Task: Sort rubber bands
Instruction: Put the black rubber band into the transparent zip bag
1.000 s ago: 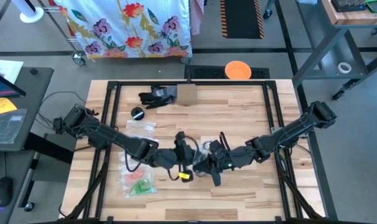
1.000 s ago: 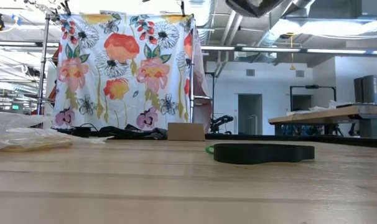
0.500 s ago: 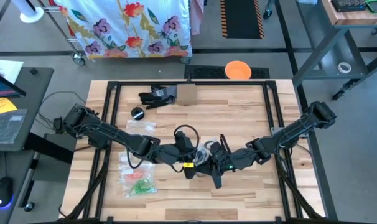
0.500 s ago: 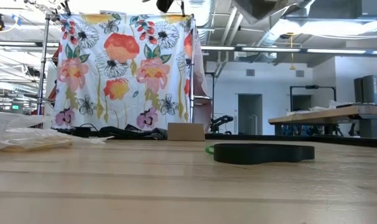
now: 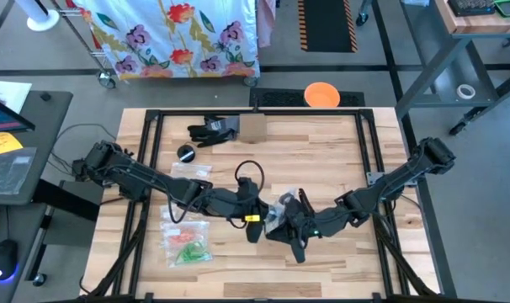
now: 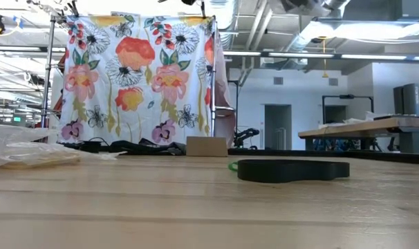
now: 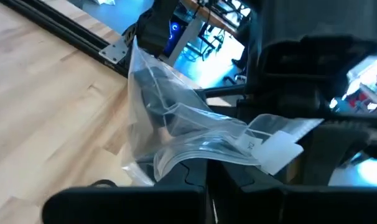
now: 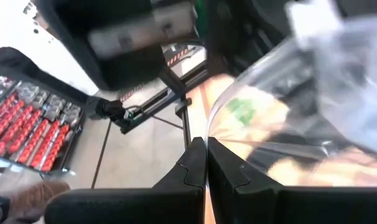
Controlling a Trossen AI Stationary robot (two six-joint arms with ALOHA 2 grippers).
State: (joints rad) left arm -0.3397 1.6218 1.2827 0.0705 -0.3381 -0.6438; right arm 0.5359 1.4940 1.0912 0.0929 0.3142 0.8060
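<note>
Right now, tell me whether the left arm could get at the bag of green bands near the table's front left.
Probably not yet: the left gripper is shut on a clear bag that the right gripper also pinches mid-table. The green-band bag lies uncovered nearby.

Clear bag (image 7: 195, 134) contents unreadable between both arms; bands in lower-left bag (image 5: 186, 247) too small to count.

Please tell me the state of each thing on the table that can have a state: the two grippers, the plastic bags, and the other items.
Left gripper: jaws shut on the clear bag.
Right gripper: jaws shut on the clear bag.
Clear bag: held between both grippers, above the table.
Bag with green and red bands: lying flat on the table.
Cardboard box: standing at the far edge.
Black roll: lying flat.
</note>
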